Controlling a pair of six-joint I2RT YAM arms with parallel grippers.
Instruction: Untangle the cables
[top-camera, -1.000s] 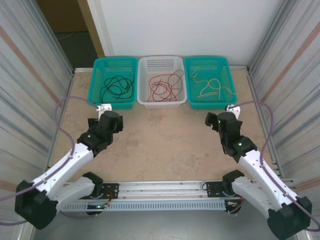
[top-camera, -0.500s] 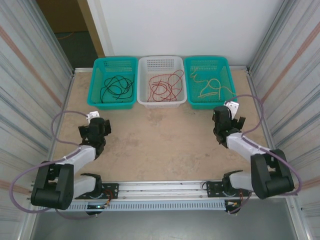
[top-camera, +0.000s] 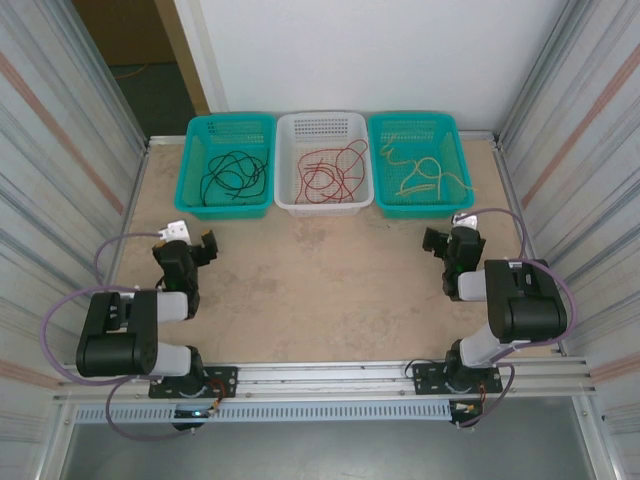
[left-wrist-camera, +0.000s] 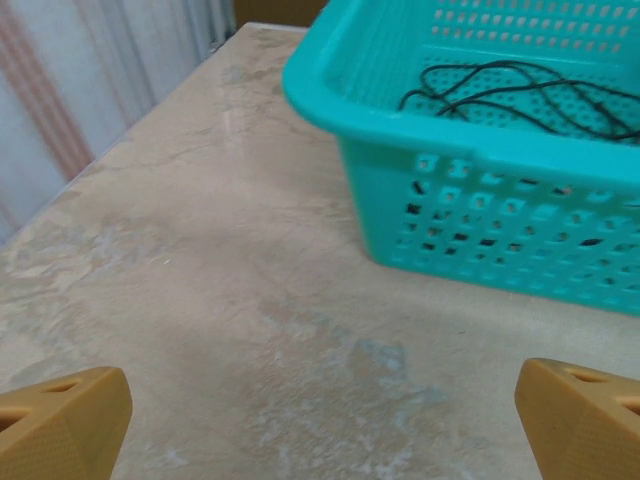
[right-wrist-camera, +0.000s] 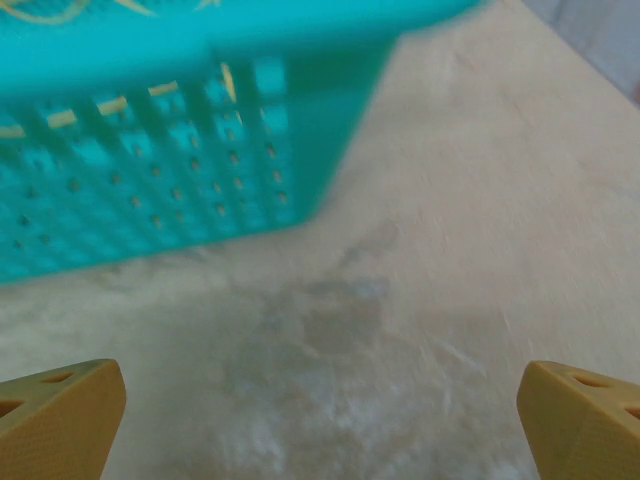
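Neatly apart, the black cable (top-camera: 233, 172) lies in the left teal basket (top-camera: 190, 160), the red cable (top-camera: 332, 170) in the white basket (top-camera: 285, 160) between, and the pale yellow cable (top-camera: 425, 172) in the right teal basket (top-camera: 462, 160), all along the far edge of the counter (top-camera: 320, 290). Both arms sit folded low near their bases. The left pincer (left-wrist-camera: 320, 425) and right pincer (right-wrist-camera: 320, 420) are released, fingers (left-wrist-camera: 60, 420) wide, grasping nothing, hovering over the counter just short of the teal baskets.

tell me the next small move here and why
Probably just park both arms at rest, touching nothing: the black cable lies alone in the left teal basket, the red cable in the white basket, the yellow cable in the right teal basket, and the left gripper and right gripper are open, empty.
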